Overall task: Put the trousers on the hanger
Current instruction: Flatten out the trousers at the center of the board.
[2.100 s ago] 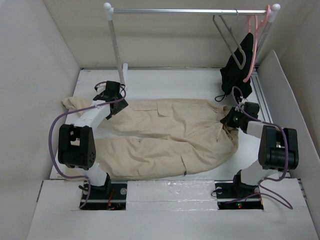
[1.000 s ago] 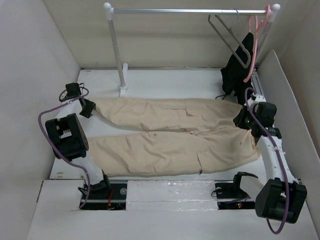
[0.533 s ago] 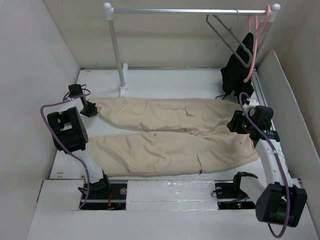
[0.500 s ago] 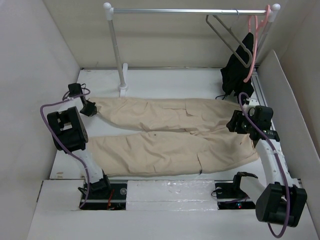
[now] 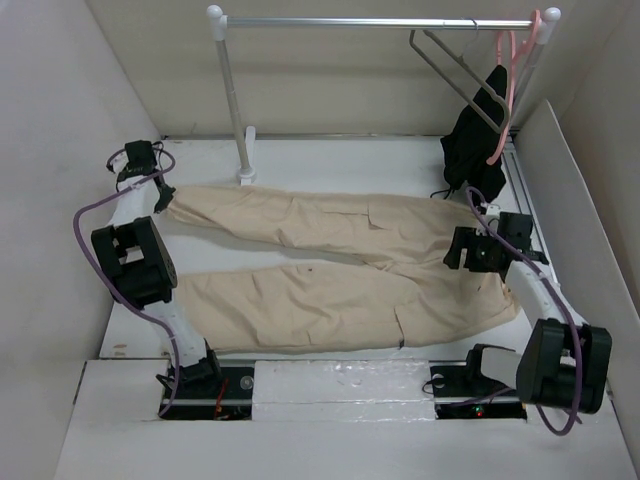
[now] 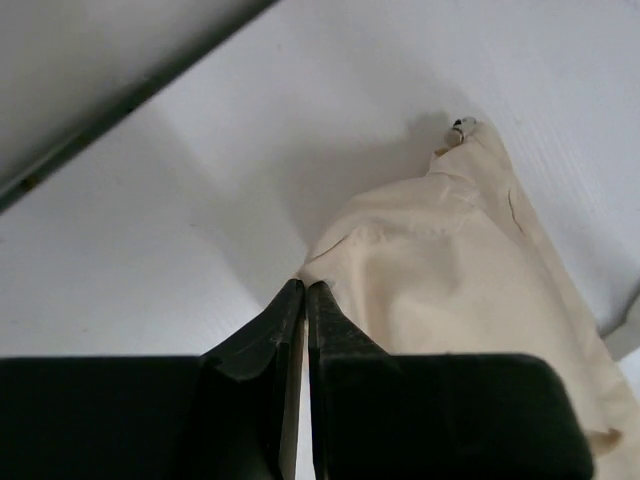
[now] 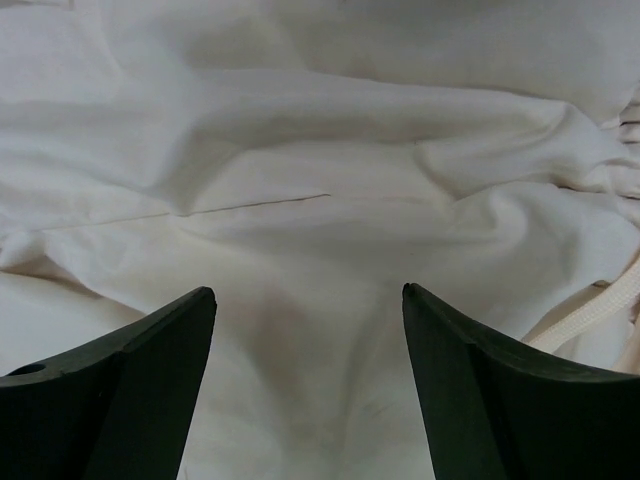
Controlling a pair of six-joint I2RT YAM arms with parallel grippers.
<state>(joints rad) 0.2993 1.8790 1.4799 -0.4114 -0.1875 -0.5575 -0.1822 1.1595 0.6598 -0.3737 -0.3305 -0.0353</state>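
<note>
The trousers [image 5: 330, 260] are lying flat, spanning the table [image 5: 340, 165] nearly edge to edge, legs pointing left; the left gripper [image 6: 303, 288] is pinching a cuff, the right gripper [image 7: 308, 292] is gaping empty over the waist

One pair of trousers [image 5: 300, 215], one grey hanger [image 5: 445, 78], one pink hanger [image 5: 509, 85], one black garment [image 5: 470, 135], one rail [image 5: 350, 22].

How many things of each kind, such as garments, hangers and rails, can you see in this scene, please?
Garments: 2 (beige trousers, black garment)
Hangers: 2 (grey wire hanger, pink plastic hanger)
Rails: 1 (clothes rail)
Total: 5
</note>
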